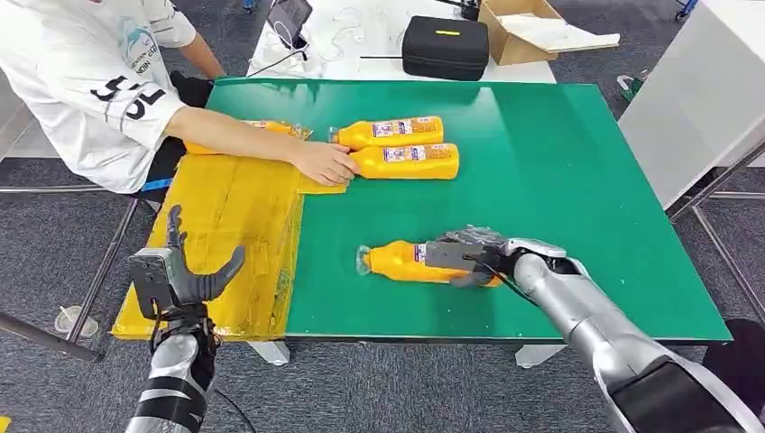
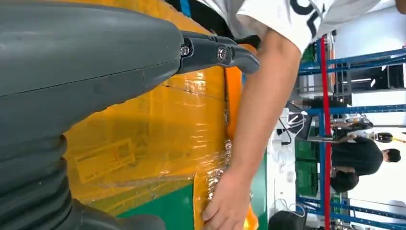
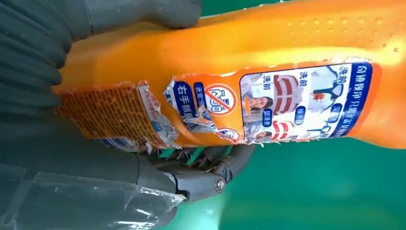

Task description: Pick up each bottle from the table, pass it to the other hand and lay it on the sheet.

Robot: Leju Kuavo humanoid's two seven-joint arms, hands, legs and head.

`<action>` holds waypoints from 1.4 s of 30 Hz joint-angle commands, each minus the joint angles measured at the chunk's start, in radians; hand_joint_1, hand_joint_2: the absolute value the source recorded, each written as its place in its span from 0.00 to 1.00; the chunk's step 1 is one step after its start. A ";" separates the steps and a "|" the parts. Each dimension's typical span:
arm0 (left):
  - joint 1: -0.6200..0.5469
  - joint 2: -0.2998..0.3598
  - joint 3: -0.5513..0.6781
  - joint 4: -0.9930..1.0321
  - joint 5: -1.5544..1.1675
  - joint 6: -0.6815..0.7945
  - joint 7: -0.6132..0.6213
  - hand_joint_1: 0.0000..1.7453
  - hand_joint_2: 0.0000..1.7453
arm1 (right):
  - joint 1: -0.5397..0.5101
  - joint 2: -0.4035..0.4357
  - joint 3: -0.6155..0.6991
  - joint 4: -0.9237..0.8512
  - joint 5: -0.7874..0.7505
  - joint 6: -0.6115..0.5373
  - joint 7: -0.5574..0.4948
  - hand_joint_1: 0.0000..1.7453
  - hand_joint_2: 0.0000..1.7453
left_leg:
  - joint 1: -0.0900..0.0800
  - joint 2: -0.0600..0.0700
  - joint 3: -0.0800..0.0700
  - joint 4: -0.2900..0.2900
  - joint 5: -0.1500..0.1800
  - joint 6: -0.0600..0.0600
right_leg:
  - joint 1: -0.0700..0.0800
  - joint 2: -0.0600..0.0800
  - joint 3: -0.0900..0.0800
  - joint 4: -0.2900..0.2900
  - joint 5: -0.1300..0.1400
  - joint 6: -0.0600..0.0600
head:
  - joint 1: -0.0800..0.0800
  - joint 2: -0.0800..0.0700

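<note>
Right hand [image 1: 469,255] wraps fingers around orange bottle [image 1: 397,262] lying on green desk [image 1: 559,180]. Left hand [image 1: 185,271] spread, empty, beside yellow sheet [image 1: 235,216].

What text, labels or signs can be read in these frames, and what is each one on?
Bottle in the right hand, torn label: "右手" in white on blue; "洗前" above a small picture; a red crossed-circle sign. The rest is too small to read.
Person's white shirt: dark lettering, cut off and unreadable.
Labels on the two bottles by the person's hand: too small to read.
</note>
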 commanded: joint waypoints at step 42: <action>0.087 0.006 -0.250 -0.133 0.433 -0.582 0.215 0.00 1.00 | 0.498 0.405 -0.487 -0.365 -0.041 -0.716 -0.455 1.00 1.00 | 0.001 0.002 0.001 -0.002 -0.004 -0.001 | 0.002 0.000 0.001 -0.002 -0.002 -0.002 | 0.000 0.000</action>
